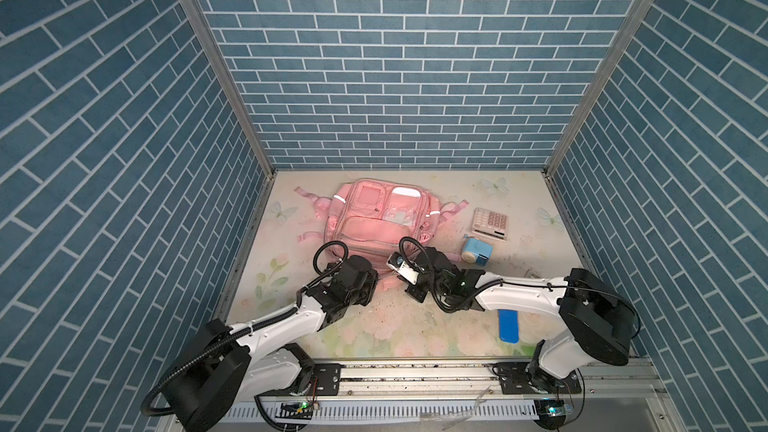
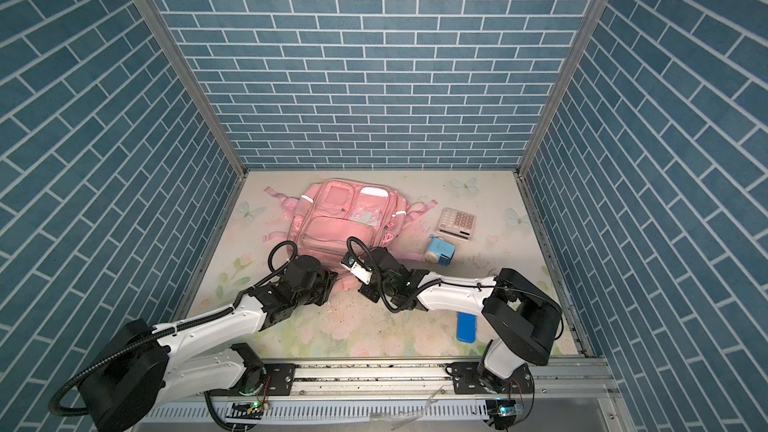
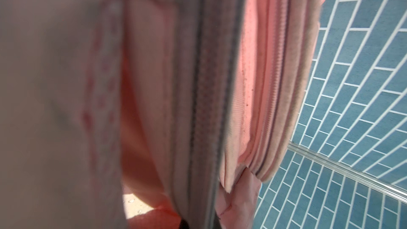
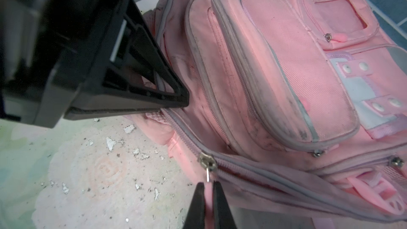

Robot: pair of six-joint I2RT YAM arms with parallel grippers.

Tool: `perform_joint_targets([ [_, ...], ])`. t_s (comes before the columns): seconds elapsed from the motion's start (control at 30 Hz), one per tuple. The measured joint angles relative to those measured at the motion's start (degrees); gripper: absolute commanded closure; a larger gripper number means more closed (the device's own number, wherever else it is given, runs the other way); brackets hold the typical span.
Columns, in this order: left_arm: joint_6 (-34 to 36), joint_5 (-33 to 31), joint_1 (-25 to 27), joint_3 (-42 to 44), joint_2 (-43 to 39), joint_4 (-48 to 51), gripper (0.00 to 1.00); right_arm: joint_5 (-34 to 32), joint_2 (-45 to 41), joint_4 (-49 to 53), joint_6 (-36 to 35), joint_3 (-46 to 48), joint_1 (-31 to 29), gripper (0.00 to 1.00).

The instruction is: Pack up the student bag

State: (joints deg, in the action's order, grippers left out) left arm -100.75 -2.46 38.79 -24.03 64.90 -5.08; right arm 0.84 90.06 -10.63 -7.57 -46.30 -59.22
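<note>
The student bag lies flat on the floral worktop, toward 11 o'clock from its middle. A calculator sits at 2 o'clock, a blue pencil sharpener just nearer, and a flat blue case at 4 o'clock. At the bag's 6 o'clock edge the left gripper has its fingers pressed together on the fabric beside the zip, while the right gripper, just beside it, pinches the pink pull tab hanging from the zip slider.
</note>
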Motion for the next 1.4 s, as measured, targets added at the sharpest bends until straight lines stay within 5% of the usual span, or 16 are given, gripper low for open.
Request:
perform_joint_targets([
  [0.77, 4.6, 5.6, -2.0, 2.4, -6.4, -3.1, 1.0, 11.4, -2.1, -5.0, -0.5, 4.2, 18.8, 1.0],
  [1.4, 5.6, 6.6, -2.2, 4.3, -11.8, -2.1, 1.0, 14.6, 8.0, -7.3, -3.0, -1.6, 28.7, 1.0],
])
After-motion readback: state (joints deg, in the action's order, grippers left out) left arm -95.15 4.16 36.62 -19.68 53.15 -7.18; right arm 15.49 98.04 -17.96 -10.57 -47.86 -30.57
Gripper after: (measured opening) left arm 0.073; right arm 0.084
